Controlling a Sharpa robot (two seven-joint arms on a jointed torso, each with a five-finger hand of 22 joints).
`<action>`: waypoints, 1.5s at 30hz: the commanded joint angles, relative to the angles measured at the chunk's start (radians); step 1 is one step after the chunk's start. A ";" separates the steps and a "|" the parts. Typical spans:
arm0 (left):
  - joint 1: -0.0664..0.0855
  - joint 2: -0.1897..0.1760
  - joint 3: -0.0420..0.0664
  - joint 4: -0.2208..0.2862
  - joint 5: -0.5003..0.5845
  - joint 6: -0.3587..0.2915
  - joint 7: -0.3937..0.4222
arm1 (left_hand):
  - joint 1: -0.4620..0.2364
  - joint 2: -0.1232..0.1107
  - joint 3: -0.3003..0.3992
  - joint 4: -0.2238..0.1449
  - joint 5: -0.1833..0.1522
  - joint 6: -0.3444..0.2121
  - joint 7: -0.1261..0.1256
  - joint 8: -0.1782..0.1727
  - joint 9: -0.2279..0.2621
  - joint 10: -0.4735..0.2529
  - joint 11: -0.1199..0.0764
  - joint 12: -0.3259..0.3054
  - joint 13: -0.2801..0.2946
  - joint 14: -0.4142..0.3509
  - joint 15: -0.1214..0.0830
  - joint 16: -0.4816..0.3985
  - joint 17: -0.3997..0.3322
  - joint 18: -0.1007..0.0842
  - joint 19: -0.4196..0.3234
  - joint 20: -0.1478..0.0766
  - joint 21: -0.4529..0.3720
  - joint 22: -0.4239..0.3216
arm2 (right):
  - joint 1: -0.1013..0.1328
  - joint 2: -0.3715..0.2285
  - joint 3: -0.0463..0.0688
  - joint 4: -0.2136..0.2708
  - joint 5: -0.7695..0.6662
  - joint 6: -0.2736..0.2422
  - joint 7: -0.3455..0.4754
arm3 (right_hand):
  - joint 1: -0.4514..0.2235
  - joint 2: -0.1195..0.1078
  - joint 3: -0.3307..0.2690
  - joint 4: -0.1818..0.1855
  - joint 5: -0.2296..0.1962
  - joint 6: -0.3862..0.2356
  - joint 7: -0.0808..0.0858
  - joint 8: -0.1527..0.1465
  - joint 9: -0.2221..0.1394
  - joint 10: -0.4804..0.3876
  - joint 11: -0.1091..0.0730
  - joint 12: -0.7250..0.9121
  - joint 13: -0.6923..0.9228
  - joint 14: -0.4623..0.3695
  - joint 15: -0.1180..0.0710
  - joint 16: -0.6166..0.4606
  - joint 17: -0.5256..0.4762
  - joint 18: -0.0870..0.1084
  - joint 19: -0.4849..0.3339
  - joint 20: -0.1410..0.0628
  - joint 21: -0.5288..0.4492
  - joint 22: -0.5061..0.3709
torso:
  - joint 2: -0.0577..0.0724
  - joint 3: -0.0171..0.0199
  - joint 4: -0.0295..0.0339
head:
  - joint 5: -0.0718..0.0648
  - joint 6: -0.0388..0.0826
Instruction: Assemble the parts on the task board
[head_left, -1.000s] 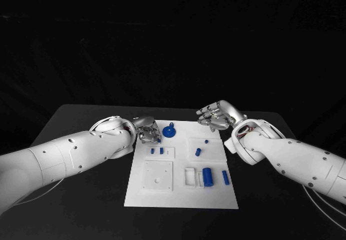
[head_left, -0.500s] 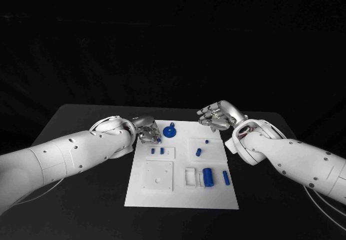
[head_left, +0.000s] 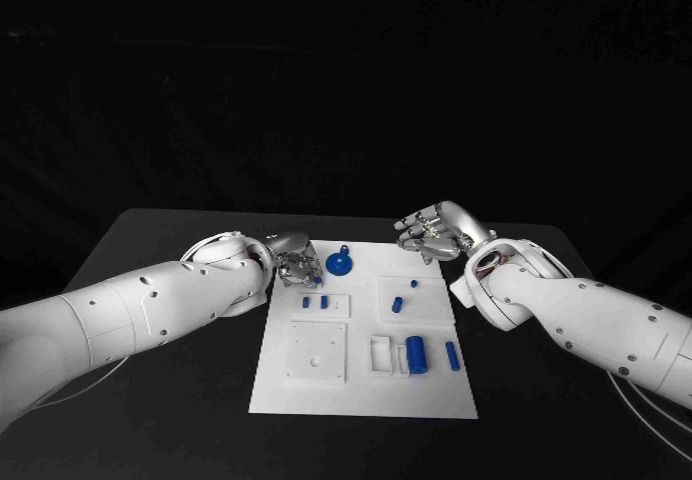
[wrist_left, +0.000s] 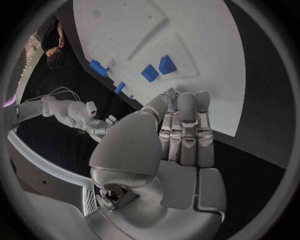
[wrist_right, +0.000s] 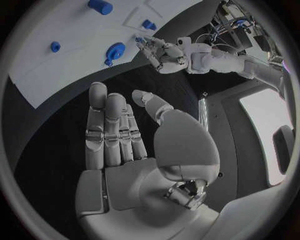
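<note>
The white task board (head_left: 361, 390) lies mid-table. My left hand (head_left: 296, 262) hovers at its far left corner and pinches a small blue part (wrist_right: 139, 39) at its fingertips, just above two small blue blocks (head_left: 316, 301). A round blue knob piece (head_left: 339, 263) lies beside that hand. My right hand (head_left: 437, 230) hangs over the far right corner, holding nothing, its fingers apart (wrist_right: 112, 130). A blue peg (head_left: 414, 283), a blue piece (head_left: 395, 303), a blue cylinder (head_left: 415, 354) and a blue bar (head_left: 450, 354) sit on the board's right half.
A raised white square plate (head_left: 316, 350) takes up the board's near left. Black table (head_left: 173, 300) surrounds the board on all sides, with my white arms reaching in from both sides.
</note>
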 joint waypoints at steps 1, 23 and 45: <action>-0.001 0.005 -0.001 -0.002 -0.006 0.022 -0.004 | -0.002 -0.006 0.002 0.008 -0.004 -0.009 -0.001 0.005 0.000 -0.008 -0.002 -0.003 -0.001 -0.009 -0.001 -0.001 -0.001 0.014 0.005 0.006 -0.008 0.019 | 0.000 0.000 0.001 0.002 -0.002 0.009 0.010 | -0.001 -0.006 0.001 -0.004 0.007 0.000 0.005 -0.001 0.000 -0.008 0.000 -0.006 -0.001 -0.003 0.000 0.005 -0.001 0.037 0.031 0.009 -0.005 0.001 | 0.000 -0.0001 0.0004 | 0.000 0.000; -0.001 0.019 -0.001 -0.028 -0.010 0.053 -0.027 | 0.004 -0.022 0.012 0.041 -0.007 -0.021 0.002 0.005 0.000 -0.019 0.001 -0.003 -0.001 -0.013 0.002 0.001 -0.006 0.013 0.019 0.008 -0.040 0.021 | 0.000 0.002 0.001 0.000 -0.001 0.006 0.013 | -0.002 -0.005 0.001 -0.004 0.007 0.001 0.005 -0.001 0.000 -0.007 -0.001 -0.006 -0.001 -0.004 0.000 0.005 -0.002 0.037 0.031 0.009 -0.006 0.002 | 0.000 -0.0011 0.0004 | 0.000 -0.002; -0.001 0.024 -0.001 -0.038 -0.021 0.041 -0.042 | -0.002 -0.048 0.006 0.060 -0.025 -0.055 0.004 0.005 0.000 -0.031 0.005 -0.003 -0.001 -0.016 0.005 -0.001 -0.009 0.013 0.026 0.012 -0.052 0.018 | 0.000 0.002 0.001 -0.001 0.000 0.005 0.015 | -0.002 -0.005 0.001 -0.004 0.007 0.001 0.005 -0.001 0.000 -0.007 -0.001 -0.006 -0.001 -0.004 0.000 0.005 -0.002 0.037 0.031 0.009 -0.006 0.002 | 0.000 -0.0005 0.0003 | 0.001 -0.002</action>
